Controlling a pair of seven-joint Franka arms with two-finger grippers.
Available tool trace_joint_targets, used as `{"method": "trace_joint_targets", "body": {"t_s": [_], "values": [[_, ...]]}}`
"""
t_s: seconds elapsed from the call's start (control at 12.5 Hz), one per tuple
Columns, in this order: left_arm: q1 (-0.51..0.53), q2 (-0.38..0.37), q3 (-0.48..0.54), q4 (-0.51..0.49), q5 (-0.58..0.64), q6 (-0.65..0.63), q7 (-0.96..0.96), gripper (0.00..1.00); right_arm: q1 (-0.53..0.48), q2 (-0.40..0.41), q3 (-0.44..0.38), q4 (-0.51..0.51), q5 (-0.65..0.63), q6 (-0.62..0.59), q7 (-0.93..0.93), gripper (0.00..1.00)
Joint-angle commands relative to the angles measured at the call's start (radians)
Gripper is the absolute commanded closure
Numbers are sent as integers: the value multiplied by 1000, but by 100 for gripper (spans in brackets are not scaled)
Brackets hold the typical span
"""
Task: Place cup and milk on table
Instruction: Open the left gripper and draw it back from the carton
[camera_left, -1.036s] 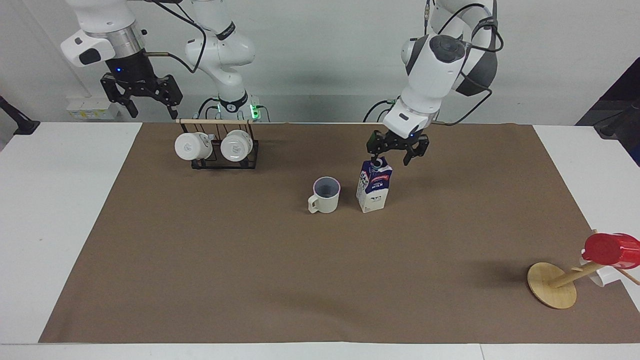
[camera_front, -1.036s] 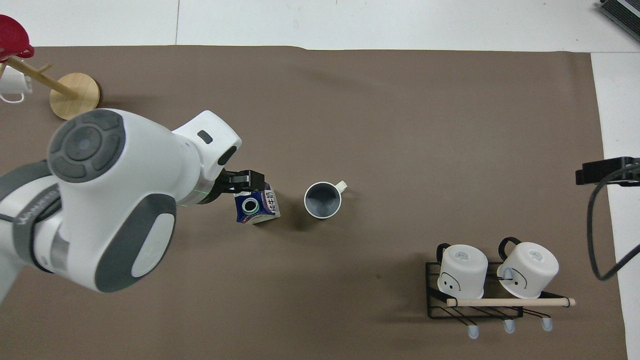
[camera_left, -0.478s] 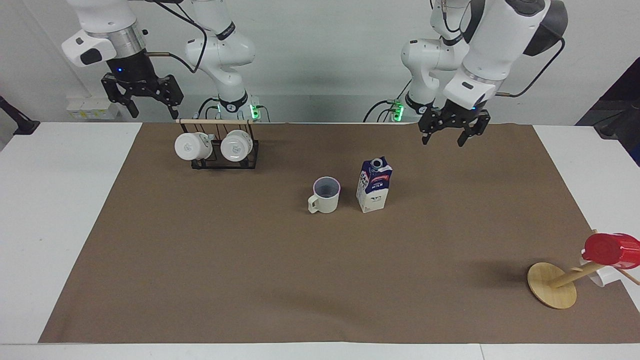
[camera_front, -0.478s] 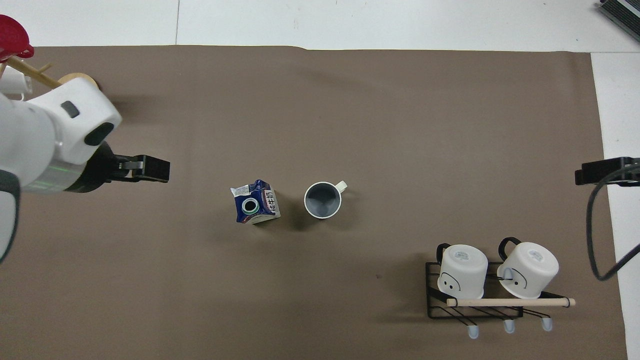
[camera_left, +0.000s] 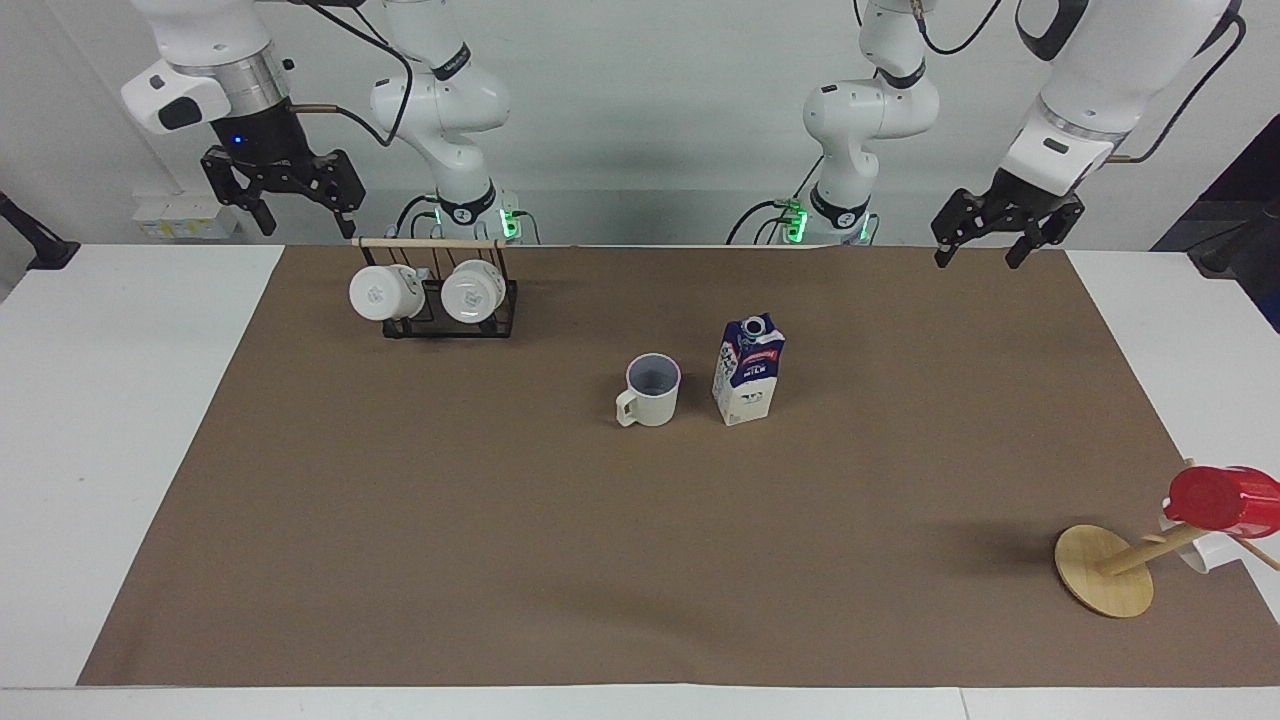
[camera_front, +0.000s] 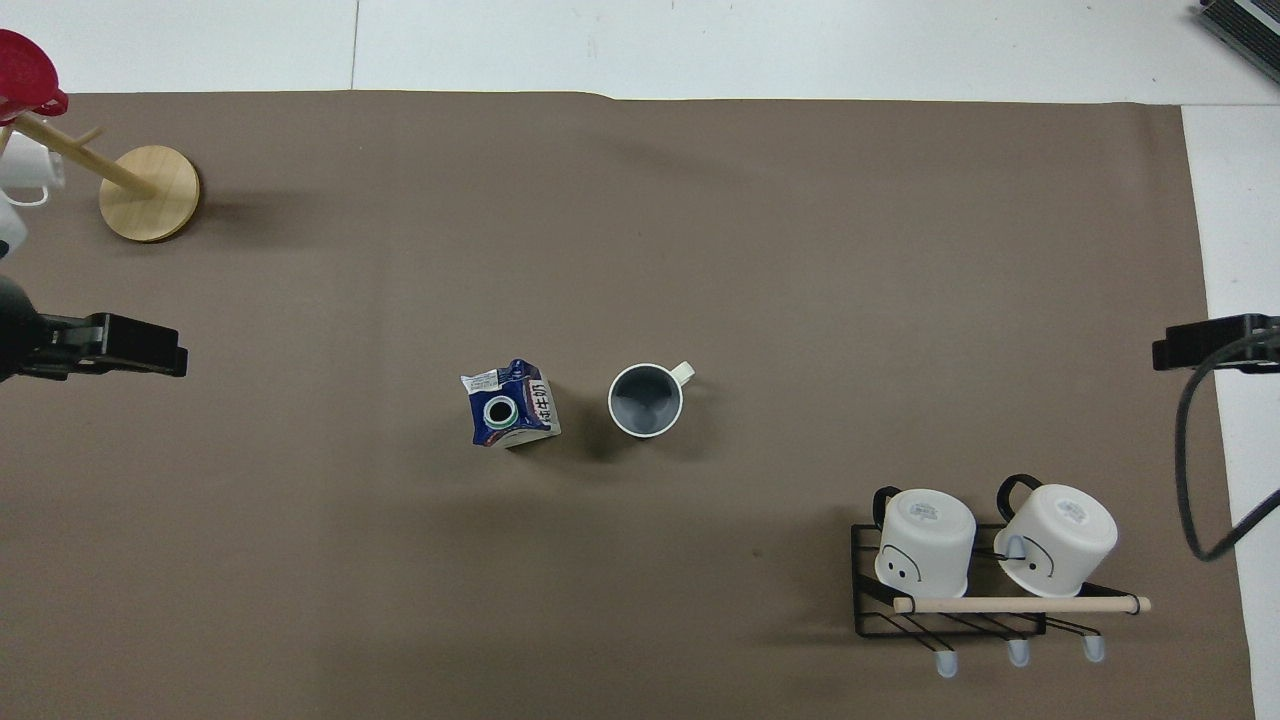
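So nothing crowds the two things I was asked to set down. The cup (camera_left: 652, 388) stands upright on the brown sheet (camera_left: 500, 520) near the middle of the bench (camera_left: 120, 420), its handle turned toward my right arm's end, and the milk (camera_left: 748, 370) stands upright just beside it, toward my left arm's end, a small gap between them. In the overhead view the milk sits at nine o'clock from the cup.

At about four o'clock from the cup in that view, nearer to me and toward my right arm's end, a black wire rack (camera_front: 950, 600) carries two white mugs (camera_front: 925, 540) tipped on their sides under a wooden rod (camera_front: 1020, 604). Up at ten o'clock, at my left arm's end, a wooden peg stand (camera_front: 150, 192) holds a red cup (camera_front: 25, 75), with a white mug partly hidden beside it.

My left fingers (camera_left: 992, 240) hang spread open and empty, up over the sheet toward my left arm's end. A second ago they were down at the milk's top; since then that arm has lifted and swung well clear, and the milk has stayed where it stood. My right fingers (camera_left: 285, 200) wait, open and empty, up near the rack, unmoved.
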Motion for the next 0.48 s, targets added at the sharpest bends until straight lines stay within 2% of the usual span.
{"method": "trace_joint_targets", "body": {"t_s": [0.0, 0.4], "values": [[30, 1, -10, 33, 37, -60, 40, 0, -8, -17, 4, -17, -15, -8, -22, 0], [30, 1, 9, 41, 53, -66, 63, 0, -9, -18, 4, -19, -17, -5, -21, 0]]}}
